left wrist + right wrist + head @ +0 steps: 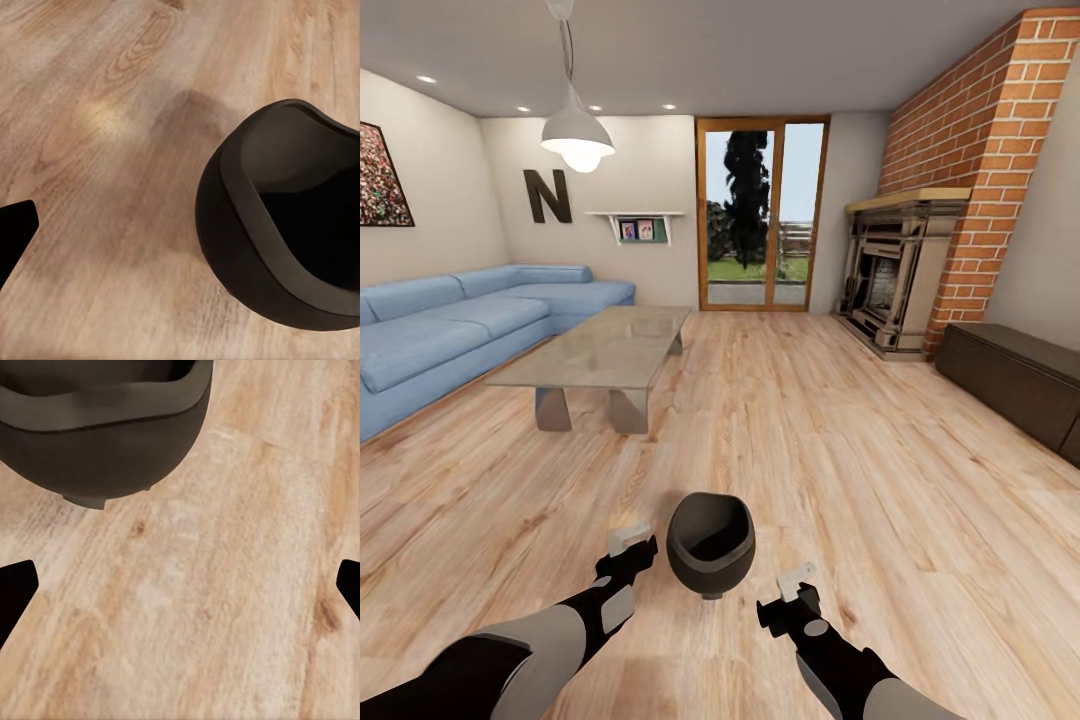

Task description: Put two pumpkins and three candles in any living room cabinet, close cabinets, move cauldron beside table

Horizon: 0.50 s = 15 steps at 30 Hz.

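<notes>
the cauldron (pixel 710 545) sits low centre in the head view, tipped on the floor, mouth towards the camera, between the left gripper (pixel 632 548) and right gripper (pixel 788 598); both spread, gripping nothing; left looks nearer; table (pixel 600 352) well beyond, upper left

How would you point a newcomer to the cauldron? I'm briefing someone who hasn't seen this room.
Start at the glass table by the blue sofa, then look across the bare wood floor toward the robot. The cauldron sits there between the left gripper and right gripper: a round black wide-mouthed pot, a dark thing on that pale floor.
</notes>
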Tool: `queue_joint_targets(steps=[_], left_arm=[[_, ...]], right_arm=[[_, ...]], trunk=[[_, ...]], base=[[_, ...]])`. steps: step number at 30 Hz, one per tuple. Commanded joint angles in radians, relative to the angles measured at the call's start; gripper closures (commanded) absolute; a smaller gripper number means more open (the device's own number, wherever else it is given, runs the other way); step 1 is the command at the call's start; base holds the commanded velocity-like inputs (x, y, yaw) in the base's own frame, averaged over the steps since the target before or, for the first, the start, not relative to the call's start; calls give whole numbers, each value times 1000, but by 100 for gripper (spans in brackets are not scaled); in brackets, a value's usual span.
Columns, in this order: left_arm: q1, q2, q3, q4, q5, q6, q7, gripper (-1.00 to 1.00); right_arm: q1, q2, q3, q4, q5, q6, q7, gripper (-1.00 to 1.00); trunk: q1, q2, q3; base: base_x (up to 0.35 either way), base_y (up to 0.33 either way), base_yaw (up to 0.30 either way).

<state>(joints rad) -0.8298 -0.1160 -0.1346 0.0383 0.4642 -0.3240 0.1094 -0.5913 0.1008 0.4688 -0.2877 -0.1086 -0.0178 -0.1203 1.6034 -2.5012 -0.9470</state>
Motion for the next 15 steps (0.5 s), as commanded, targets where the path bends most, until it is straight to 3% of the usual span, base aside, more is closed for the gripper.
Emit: queue_joint_targets(steps=[1, 15], left_arm=[[-2, -1, -9, 4, 5, -6, 2, -100], [-2, -2, -9, 3, 5, -6, 9, -100]], right_arm=[[-1, 0, 9, 0, -10, -1, -6, -100], [-1, 0, 9, 0, -10, 0, -10, -100]], trunk=[[0, 0, -1], [0, 0, -1]], base=[[2, 2, -1], [0, 0, 0]])
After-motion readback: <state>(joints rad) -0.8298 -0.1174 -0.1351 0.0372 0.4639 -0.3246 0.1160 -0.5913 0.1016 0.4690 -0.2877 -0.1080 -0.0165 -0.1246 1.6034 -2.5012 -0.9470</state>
